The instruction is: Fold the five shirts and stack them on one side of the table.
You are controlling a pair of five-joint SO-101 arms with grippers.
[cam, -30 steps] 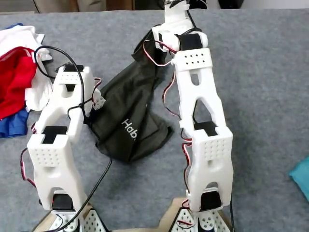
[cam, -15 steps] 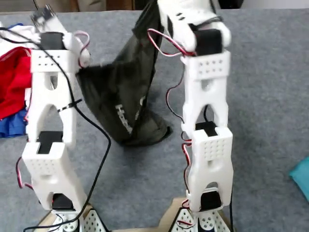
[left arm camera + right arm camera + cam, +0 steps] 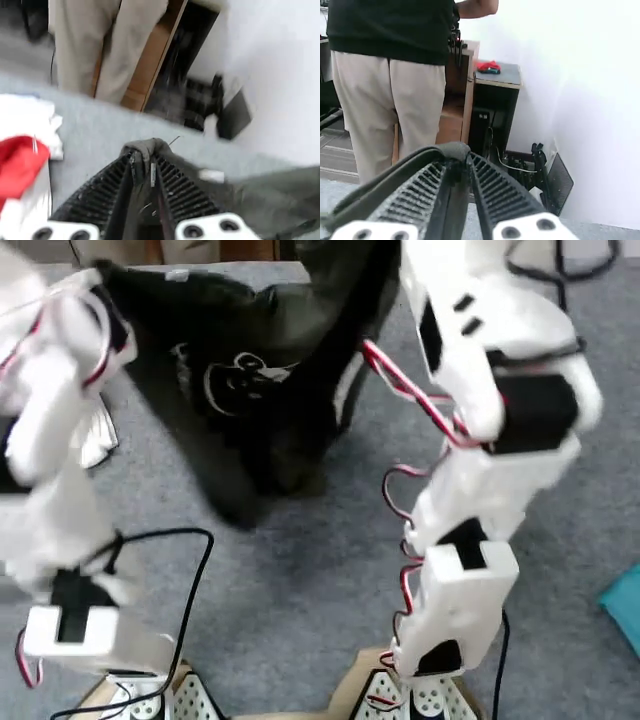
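Dark shirt [image 3: 250, 380] hangs over the tabletop [image 3: 300, 580], one top corner pinched in the left gripper [image 3: 142, 156], another in the right gripper [image 3: 458, 159]; best kept level and taut, then laid flat.

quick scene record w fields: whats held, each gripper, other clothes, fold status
held item: dark shirt, stretched between both raised arms, hanging over the table
left gripper: shut on a bunched corner of the dark shirt
right gripper: shut on another edge of the dark shirt
other clothes: red shirt and white shirt piled near the left arm; teal cloth at the table edge by the right arm
fold status: dark shirt not yet folded
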